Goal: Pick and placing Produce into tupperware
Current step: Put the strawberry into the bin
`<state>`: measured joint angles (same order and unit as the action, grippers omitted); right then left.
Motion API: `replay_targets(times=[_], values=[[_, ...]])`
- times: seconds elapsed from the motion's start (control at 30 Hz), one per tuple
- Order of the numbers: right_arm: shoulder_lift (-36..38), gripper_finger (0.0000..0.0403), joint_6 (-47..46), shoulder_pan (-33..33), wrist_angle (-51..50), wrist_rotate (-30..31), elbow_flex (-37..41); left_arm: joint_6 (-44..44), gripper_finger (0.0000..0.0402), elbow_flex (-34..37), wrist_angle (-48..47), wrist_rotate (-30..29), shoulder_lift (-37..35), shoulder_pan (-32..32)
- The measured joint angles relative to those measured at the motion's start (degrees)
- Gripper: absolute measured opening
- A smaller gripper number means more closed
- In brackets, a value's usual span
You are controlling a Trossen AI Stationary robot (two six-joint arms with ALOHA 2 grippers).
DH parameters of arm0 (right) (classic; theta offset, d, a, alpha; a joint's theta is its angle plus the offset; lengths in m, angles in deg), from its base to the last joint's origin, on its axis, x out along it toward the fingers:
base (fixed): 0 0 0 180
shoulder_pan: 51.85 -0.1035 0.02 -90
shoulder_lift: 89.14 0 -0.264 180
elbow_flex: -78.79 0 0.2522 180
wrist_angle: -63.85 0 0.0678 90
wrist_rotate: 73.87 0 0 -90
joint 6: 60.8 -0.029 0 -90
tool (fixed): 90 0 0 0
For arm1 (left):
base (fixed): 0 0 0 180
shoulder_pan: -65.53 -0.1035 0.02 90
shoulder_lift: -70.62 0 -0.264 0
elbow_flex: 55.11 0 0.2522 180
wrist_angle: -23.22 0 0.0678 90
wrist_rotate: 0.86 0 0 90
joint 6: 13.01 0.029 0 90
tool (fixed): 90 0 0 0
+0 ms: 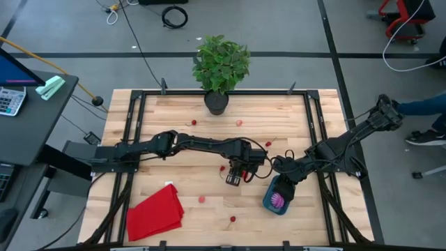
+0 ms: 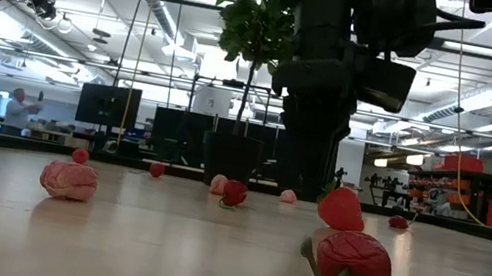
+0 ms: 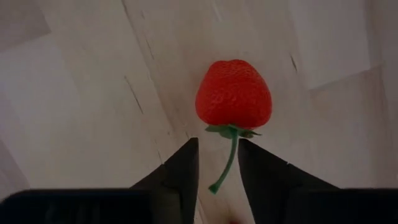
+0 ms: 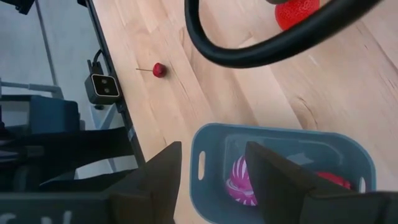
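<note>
Left wrist view puts my left hand (image 3: 217,163) low over the bench (image 3: 81,99), fingers part-open astride the green stem of a strawberry (image 3: 234,93), not yet pinching; right hand (image 4: 211,165) hangs part-open, holding nothing, above the teal tupperware (image 4: 214,140) with the striped piece (image 4: 242,182) inside; other fruit pieces (image 1: 202,199) lie scattered near the red cloth (image 1: 155,212).

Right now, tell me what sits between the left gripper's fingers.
The strawberry's thin green stem, shown in the left wrist view. The left gripper's fingers stand either side of it with gaps; the red berry lies just beyond the tips.
</note>
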<state>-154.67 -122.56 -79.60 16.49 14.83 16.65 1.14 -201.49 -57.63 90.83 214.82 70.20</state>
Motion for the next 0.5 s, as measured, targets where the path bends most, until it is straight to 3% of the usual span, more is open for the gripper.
replay_targets(times=[0.3,0.5], values=[[0.0,0.0187,-0.01,0.0,0.0,0.01,-0.02,-0.06,0.0012,0.0,-0.03,0.02,-0.02,0.03],[0.0,0.0187,-0.01,0.0,-0.06,0.0,-0.01,-5.23,0.0005,0.0,-0.12,0.02,-0.08,0.07]])
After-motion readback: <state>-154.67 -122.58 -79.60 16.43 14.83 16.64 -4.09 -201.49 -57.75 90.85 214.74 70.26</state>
